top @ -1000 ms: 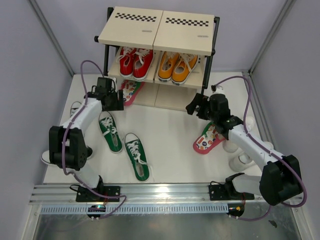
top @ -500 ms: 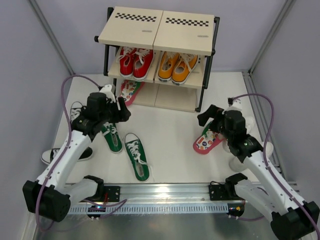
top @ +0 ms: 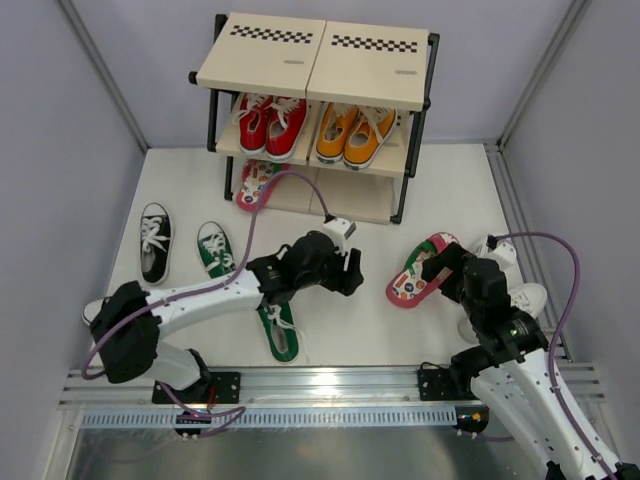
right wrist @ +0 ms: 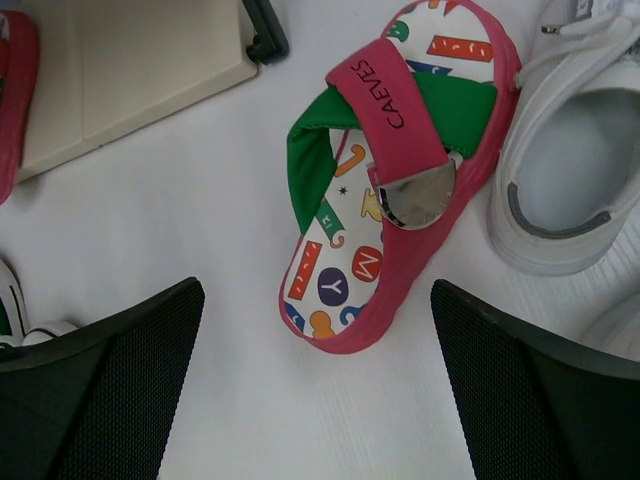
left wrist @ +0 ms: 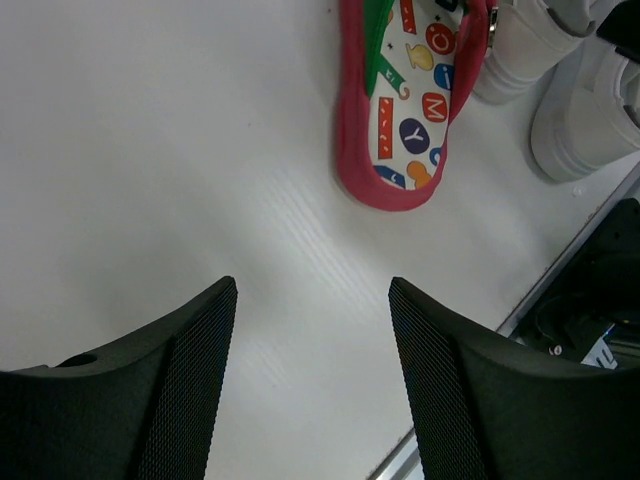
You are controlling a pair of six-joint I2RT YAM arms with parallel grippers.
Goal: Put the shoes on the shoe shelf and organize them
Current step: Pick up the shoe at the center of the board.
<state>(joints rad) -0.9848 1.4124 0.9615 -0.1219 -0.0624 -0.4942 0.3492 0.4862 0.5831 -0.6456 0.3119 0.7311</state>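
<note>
From above, the left tool [top: 348, 272] has swung away from the shoe shelf [top: 320, 62] and now reaches across the worktop [top: 350, 215] toward the pink flip-flop [top: 418, 272]. The right tool [top: 440, 264] has drawn back beside that same flip-flop, whose mate [top: 258, 182] lies on the bottom tier. The green sneakers [top: 215, 250] and white shoes [top: 500, 250] wait on the worktop.

The left wrist view shows its fingers apart and empty, the flip-flop ahead.

The right wrist view shows jaws wide and empty above the flip-flop, which touches a white shoe. Only the left arm seems bound for the flip-flop.
</note>
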